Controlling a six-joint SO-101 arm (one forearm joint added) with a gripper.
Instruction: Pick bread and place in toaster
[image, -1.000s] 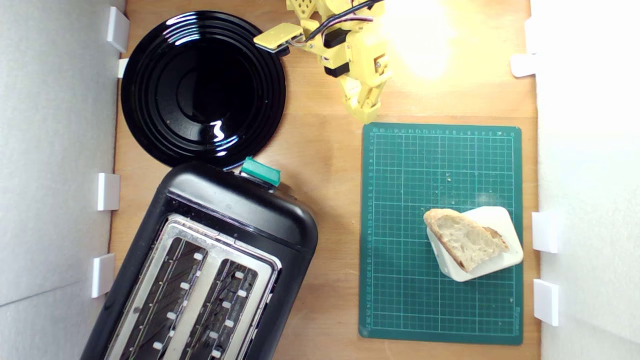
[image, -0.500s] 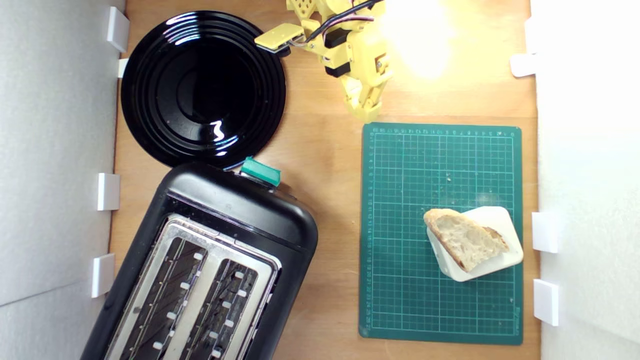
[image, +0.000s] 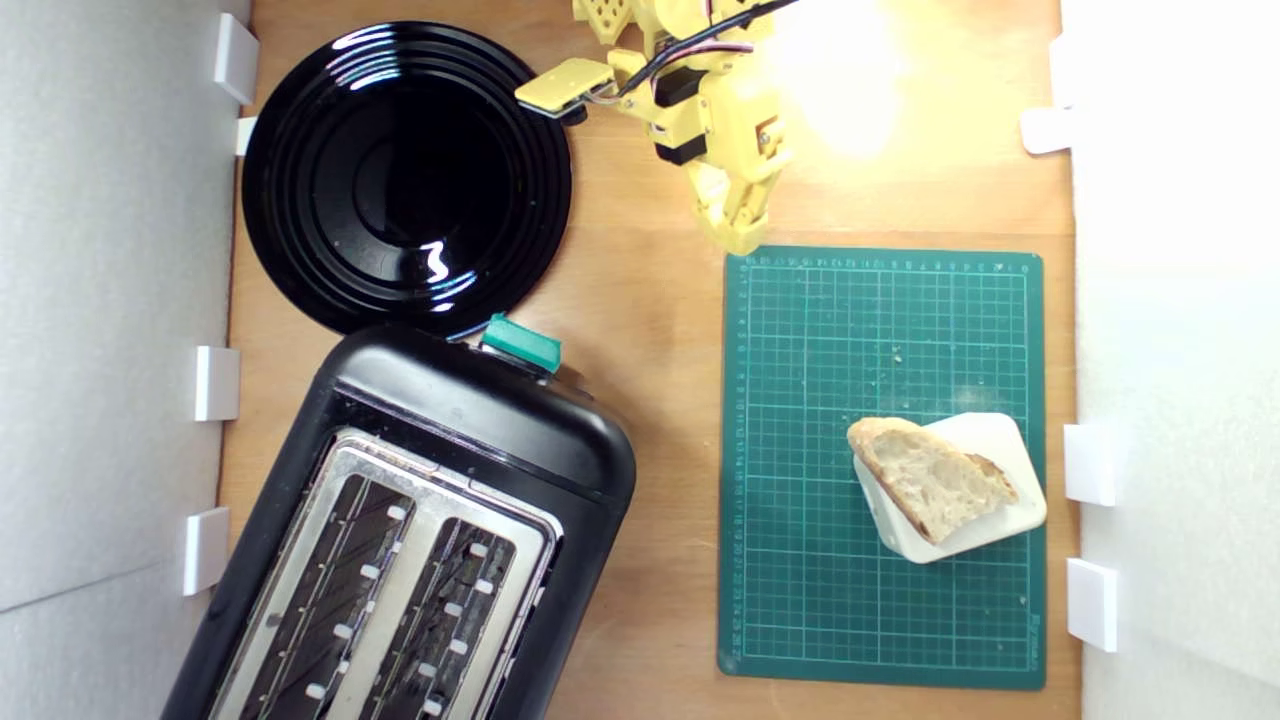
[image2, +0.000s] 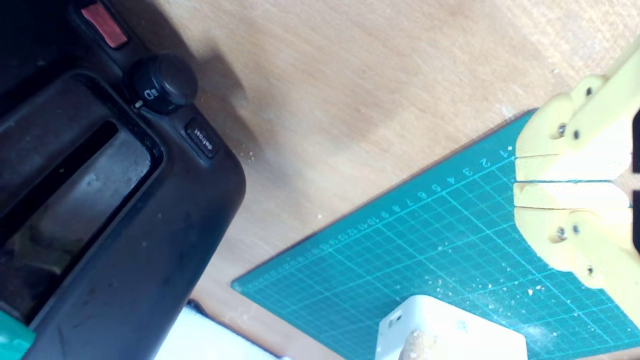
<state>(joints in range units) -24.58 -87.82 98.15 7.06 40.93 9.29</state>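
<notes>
2 yellow fingers (image2: 565, 181) of the gripper (image: 737, 235) meet tip to tip on nothing, plain only in the wrist view. the exterior view alone shows the toaster's (image: 420, 520) 2 long slots and the wedge-shaped, brown-crusted bread (image: 928, 478) lying on a cream box (image: 1000, 440) on the gridded green mat (image: 800, 330).

Count of things on the wooden table

One piece of bread (image: 933, 485), one white box (image: 985, 495) under it, one green cutting mat (image: 820, 400), one black toaster (image: 420, 530) with two slots and one green lever knob (image: 521, 343), one black plate (image: 405, 175), one yellow gripper (image: 737, 235).
</notes>
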